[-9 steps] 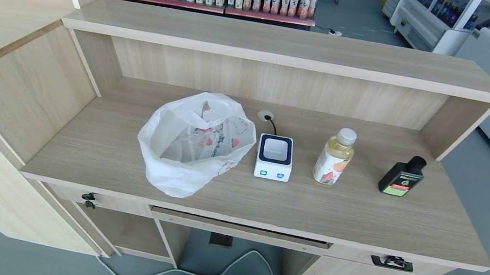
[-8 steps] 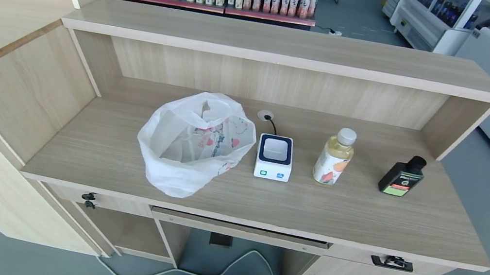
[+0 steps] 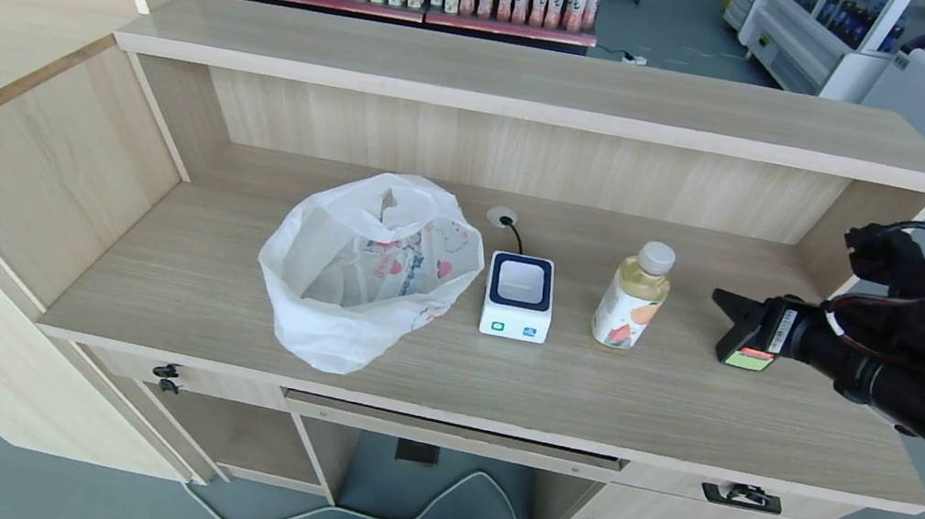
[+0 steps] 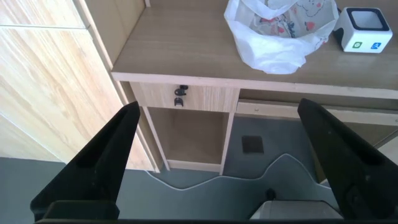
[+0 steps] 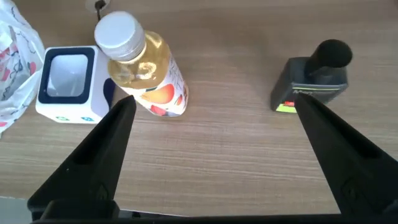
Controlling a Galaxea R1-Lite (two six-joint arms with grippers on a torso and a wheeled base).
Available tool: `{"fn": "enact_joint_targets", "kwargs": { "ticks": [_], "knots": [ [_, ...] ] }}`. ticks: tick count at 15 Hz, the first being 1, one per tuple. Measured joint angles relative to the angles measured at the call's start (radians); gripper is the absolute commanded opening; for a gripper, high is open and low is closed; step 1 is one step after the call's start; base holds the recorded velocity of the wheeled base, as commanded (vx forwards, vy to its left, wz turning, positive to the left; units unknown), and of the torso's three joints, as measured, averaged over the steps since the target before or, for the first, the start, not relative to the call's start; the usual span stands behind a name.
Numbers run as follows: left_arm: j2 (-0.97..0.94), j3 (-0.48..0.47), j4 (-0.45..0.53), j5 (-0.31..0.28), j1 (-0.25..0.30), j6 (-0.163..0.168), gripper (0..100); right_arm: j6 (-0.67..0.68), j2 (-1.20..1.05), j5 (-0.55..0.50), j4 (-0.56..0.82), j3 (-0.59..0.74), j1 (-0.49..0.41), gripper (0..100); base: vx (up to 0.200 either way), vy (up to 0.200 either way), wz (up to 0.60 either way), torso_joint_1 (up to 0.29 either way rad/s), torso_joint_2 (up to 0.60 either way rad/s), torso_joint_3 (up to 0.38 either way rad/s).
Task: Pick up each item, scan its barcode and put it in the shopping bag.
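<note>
while the right arm reaches in over the right end of the wooden counter, its right gripper hangs above the desktop with both fingers spread wide and nothing between them. in the head view the gripper overlaps the black bottle, hiding its cap and upper body; whether a finger touches it cannot be told. in the right wrist view the black bottle stands clear beyond one finger, and the juice bottle stands upright beyond the other. the juice bottle, white-capped with a fruit label, is between the black bottle and the scanner, apart from both. the scanner, a white box with a dark-framed window on top, sits just beside the white shopping bag, which lies open and slumped left of centre on the counter. the left gripper is held out in front of the counter's left end, its fingers likewise wide apart and holding nothing.
</note>
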Motion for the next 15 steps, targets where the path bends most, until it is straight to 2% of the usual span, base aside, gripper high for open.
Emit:
{"fn": "enact_joint_targets", "kwargs": {
  "ticks": [4,6,11,15],
  "knots": [
    [0.0,0.0,0.0,0.0,0.0,0.0,100,-0.001,0.14,-0.011,-0.068,-0.025,0.089,100,0.0,0.0,0.0,0.0,0.0,0.0],
    [0.0,0.0,0.0,0.0,0.0,0.0,100,-0.002,0.196,-0.053,-0.148,-0.05,0.102,100,0.0,0.0,0.0,0.0,0.0,0.0],
    [0.0,0.0,0.0,0.0,0.0,0.0,100,-0.001,0.287,-0.085,-0.192,-0.071,0.127,100,0.0,0.0,0.0,0.0,0.0,0.0],
    [0.0,0.0,0.0,0.0,0.0,0.0,100,0.002,0.371,-0.135,-0.339,-0.082,0.167,100,0.0,0.0,0.0,0.0,0.0,0.0]
  ]
}}
